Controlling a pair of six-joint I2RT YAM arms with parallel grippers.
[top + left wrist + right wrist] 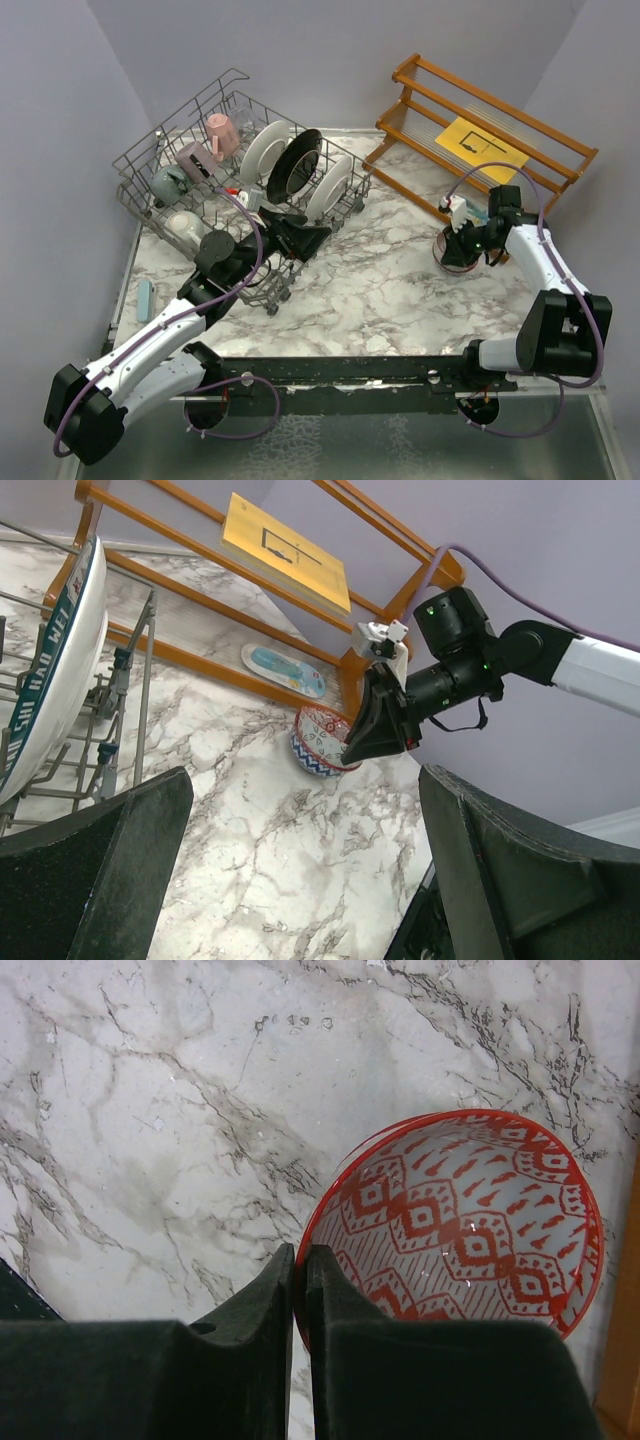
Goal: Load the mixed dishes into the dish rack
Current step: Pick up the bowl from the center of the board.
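Near the shelf (352, 685), right gripper (298, 1290) angles down, pinching bowl (470, 1230).

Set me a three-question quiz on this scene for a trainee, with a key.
1. True or false: the right gripper is shut on the rim of the red patterned bowl.
2. Fill in: the left gripper is ____.
3. The black-rimmed plate is: A upright in the dish rack; B under the bowl; C in the left gripper.
Key: 1 true; 2 open; 3 A.
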